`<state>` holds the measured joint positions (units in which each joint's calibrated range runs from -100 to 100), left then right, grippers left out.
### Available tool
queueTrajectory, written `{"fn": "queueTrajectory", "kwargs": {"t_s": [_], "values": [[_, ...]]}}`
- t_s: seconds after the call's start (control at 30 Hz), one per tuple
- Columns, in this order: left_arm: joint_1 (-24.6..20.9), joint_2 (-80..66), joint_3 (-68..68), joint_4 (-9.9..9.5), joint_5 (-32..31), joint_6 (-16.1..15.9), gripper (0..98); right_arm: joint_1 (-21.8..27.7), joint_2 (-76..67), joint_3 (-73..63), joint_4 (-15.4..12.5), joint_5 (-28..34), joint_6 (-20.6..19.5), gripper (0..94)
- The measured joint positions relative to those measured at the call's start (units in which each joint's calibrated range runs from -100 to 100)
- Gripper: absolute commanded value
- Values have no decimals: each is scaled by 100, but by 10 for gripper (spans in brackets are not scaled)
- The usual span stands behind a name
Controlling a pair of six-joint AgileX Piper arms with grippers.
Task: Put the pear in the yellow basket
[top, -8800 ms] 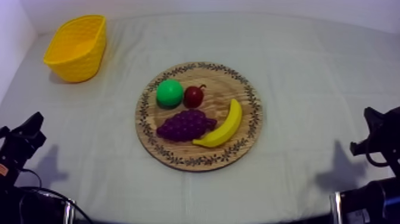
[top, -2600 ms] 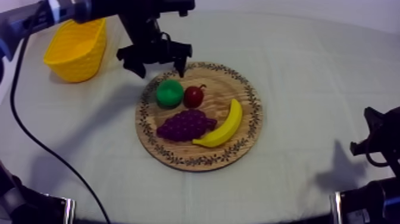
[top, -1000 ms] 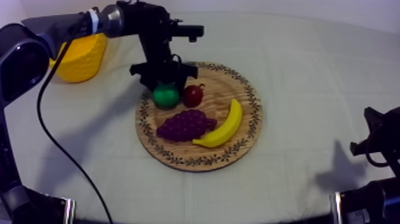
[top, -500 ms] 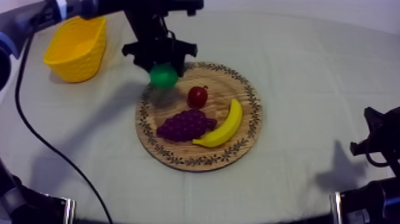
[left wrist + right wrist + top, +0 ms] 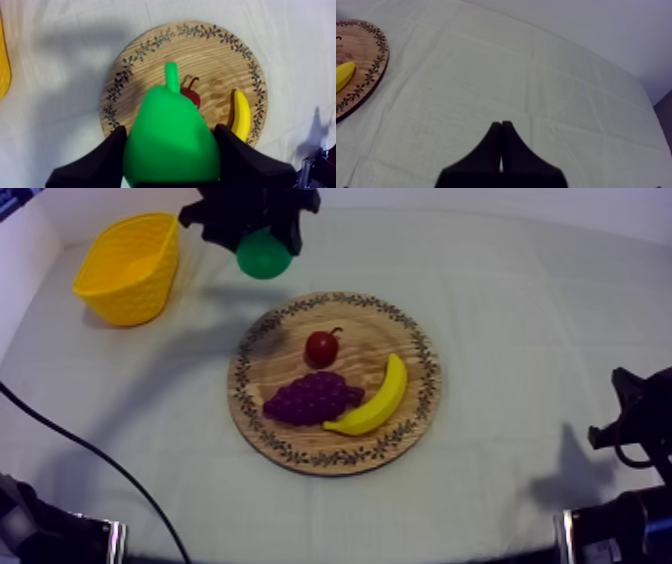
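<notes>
**Left gripper holds pear off the board, basket at upper left**

Grey-white cloth [image 5: 520, 338] covers the whole table. The round wooden board [image 5: 272, 366] sits at frame centre in the top view. On it are a banana [image 5: 375, 398] at the right, running diagonally, grapes [image 5: 312, 398] touching its lower end, and a small red fruit [image 5: 322, 347] just above the grapes. The board's upper-left part is bare wood.

The yellow basket [image 5: 130, 288] is at upper left, well apart from the board, and what shows of its inside is plain yellow weave. Open cloth lies between basket and board.

The left gripper [image 5: 171, 160] is at top centre-left of the top view. Its two black fingers are spread wide and clamped on the pear [image 5: 264, 254], one on each flank. The pear hangs over cloth just past the board's upper-left rim, between board and basket and nearer the board. It touches neither.

From the left wrist, the pear's long axis runs along the fingers. The fat end is back between them and the stem end points out past the fingertips, toward the board and the red fruit. From the top it reads as a round green ball.

The right gripper [image 5: 501, 131] is parked at the lower right, fingers pressed together in a narrow wedge with nothing in them. It is over bare cloth, with the board rim and the banana tip off to its side.
</notes>
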<state>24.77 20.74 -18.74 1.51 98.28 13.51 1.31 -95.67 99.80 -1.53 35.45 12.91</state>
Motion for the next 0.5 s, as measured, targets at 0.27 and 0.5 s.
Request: {"fn": "queueTrajectory", "kwargs": {"t_s": [0.27, 0.5], "values": [[-118, -60, -238, -71, 138, -27, 408, 0, 0, 0, 0, 0, 0, 4], [-397, -32, -584, -151, 147, -119, 408, 0, 0, 0, 0, -16, 0, 4]]}}
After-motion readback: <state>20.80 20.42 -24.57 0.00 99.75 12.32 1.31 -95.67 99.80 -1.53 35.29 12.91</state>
